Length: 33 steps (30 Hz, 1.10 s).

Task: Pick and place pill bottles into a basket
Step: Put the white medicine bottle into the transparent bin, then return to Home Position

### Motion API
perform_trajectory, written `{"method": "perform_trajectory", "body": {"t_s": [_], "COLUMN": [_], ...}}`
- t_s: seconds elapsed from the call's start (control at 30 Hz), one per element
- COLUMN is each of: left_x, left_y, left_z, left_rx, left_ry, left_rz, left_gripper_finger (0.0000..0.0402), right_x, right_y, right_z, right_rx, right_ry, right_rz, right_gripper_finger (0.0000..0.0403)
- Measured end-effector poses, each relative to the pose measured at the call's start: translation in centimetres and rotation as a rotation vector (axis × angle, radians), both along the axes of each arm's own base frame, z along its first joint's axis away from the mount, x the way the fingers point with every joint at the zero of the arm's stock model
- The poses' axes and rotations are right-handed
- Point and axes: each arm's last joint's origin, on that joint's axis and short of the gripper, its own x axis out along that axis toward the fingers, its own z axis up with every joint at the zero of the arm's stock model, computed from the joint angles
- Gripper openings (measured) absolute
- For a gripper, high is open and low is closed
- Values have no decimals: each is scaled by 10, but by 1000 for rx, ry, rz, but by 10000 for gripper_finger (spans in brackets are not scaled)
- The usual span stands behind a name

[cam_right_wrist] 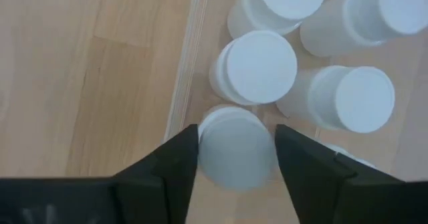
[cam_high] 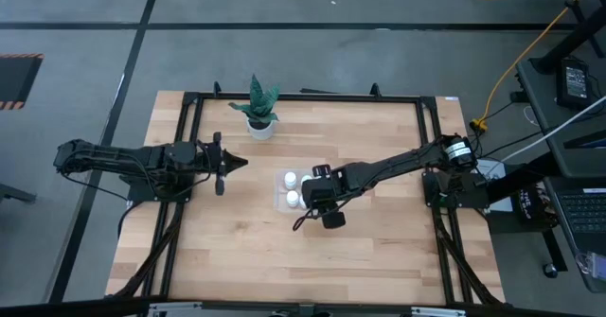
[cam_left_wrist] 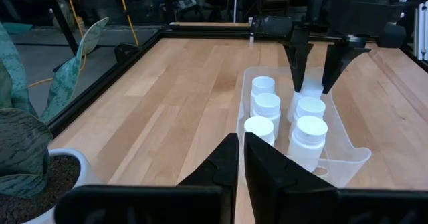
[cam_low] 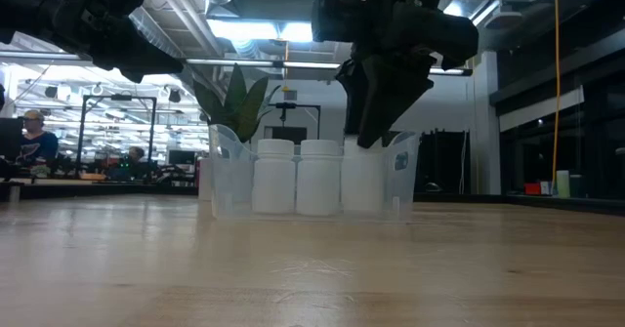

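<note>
High view: the right gripper hangs over the clear basket near the middle of the wooden table, where white pill bottles stand; the left gripper waits nearer the table's left edge, beside a potted plant by the far edge. Low view: the right gripper's fingers reach down into the basket, in which the bottles stand upright in a row. Left wrist view: the left fingers are pressed together; five bottle caps show inside the basket. Right wrist view: the right fingers are spread to either side of one bottle; whether they touch it cannot be told.
</note>
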Motion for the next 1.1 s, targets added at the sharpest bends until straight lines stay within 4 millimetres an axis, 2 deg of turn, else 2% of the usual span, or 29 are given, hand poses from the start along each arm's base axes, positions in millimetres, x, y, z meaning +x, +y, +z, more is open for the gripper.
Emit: {"method": "perform_trajectory", "body": {"t_s": [0.2,0.4,0.5,0.63,0.77,0.9,0.97,1.1], "left_x": [0,0,0,-1,-1,-1,-1,-1], "left_y": [0,0,0,2,3,3,3,3], "left_z": [0,0,0,0,0,0,0,0], "left_rx": [0,0,3,18,30,31,31,31], "left_ry": [0,0,0,-1,-1,-1,-1,0], "left_rz": [0,0,11,69,113,115,116,114], "left_gripper_finger": [24,23,25,29,28,28,29,24], "right_x": [-1,-2,-7,-8,-15,-30,-42,-71], "right_y": [0,-1,-2,-3,-4,-9,-13,-20], "right_z": [0,2,13,39,65,85,88,82], "right_rx": [3,-19,-33,-16,-20,-55,-89,-101], "right_ry": [14,10,38,17,-51,-95,-122,-214], "right_rz": [-14,11,-5,-53,-40,-44,-73,-123], "right_gripper_finger": [241,252,246,231,204,150,114,32]}}
